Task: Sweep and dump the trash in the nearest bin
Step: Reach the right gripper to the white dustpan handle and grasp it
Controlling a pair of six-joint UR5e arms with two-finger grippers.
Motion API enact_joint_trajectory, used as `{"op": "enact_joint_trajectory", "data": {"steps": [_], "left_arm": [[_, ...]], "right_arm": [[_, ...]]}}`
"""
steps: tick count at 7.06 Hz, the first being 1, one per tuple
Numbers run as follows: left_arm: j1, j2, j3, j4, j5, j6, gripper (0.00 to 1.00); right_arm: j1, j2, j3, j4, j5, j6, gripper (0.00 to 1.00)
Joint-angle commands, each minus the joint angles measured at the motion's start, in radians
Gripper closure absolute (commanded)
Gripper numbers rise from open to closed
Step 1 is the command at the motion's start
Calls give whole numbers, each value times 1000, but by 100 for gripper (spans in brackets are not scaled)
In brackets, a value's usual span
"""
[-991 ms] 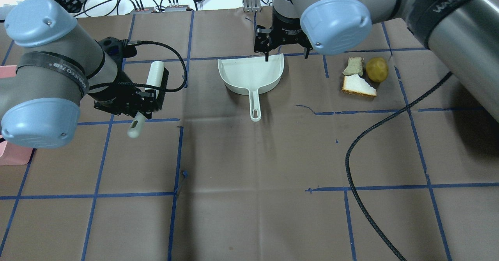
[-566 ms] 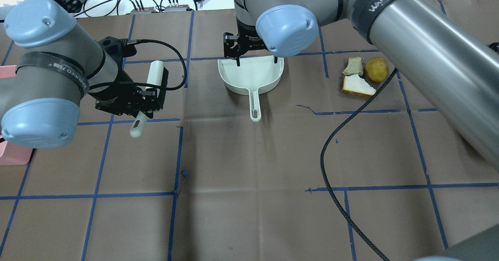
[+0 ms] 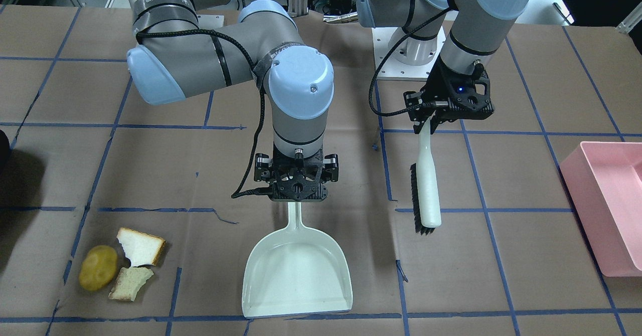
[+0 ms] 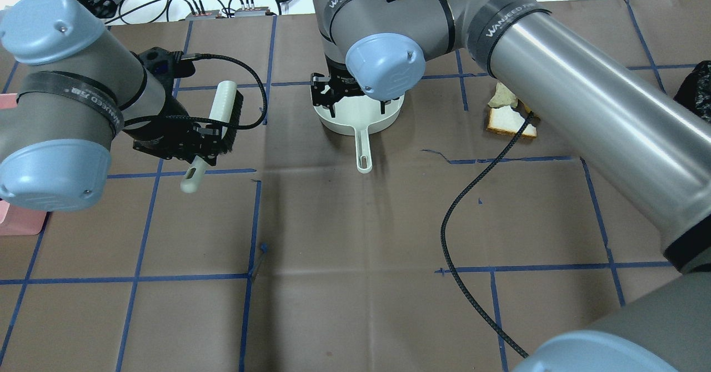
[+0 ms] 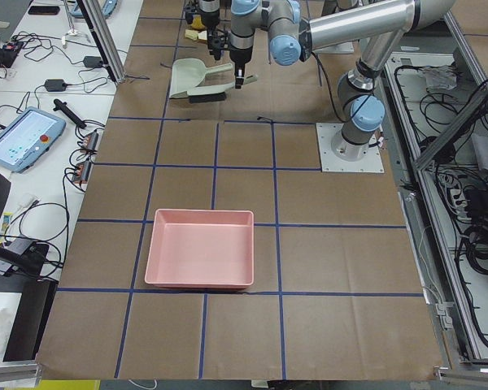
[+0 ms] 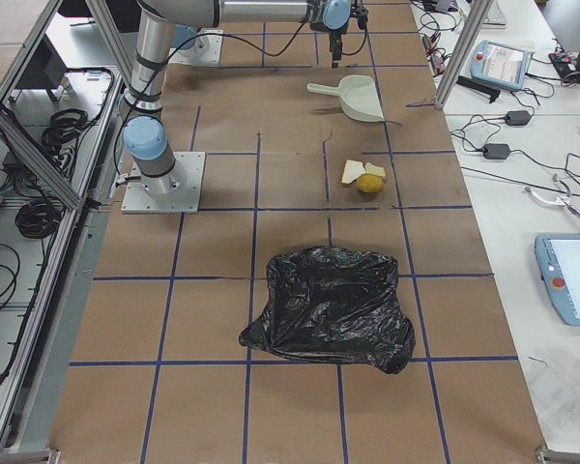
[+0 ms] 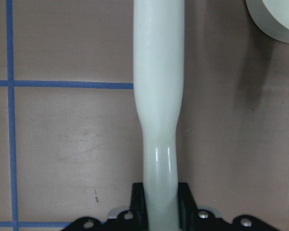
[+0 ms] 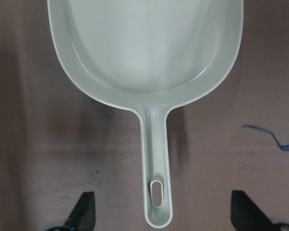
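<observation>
Clamps left end effector (image 3: 425, 121) on handle of brush (image 3: 426, 185), ready for sweeping. Hangs right end effector (image 8: 164, 214), spread wide, over handle of dustpan (image 3: 296, 271), apparently for pickup. Notes trash (image 3: 140, 246) on bench (image 3: 501, 276), well apart from dustpan.

The overhead camera looks forward and down from behind the robot; the front-facing one faces it steeply. Both share the white plastic dustpan (image 3: 296, 271), seen close by the right wrist camera (straight down). Side cameras stand far.
</observation>
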State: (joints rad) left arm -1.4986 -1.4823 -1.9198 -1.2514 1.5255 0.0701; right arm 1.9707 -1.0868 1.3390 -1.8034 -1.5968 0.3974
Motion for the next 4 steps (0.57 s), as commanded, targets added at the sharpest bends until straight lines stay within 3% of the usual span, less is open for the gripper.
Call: {"op": "enact_joint_trajectory", "data": {"steps": [1,2,4], "left_arm": [[0,0,2,0,2,4,95],[0,4,1,-2,2,5,95],[-5,5,-10,0,-8,4,95]], "right_arm": [[-1,11,55,-121,0,17,0],[-1,27,78,-202,-5,18,0],[-3,57,94,-223,-35,24,0]]}}
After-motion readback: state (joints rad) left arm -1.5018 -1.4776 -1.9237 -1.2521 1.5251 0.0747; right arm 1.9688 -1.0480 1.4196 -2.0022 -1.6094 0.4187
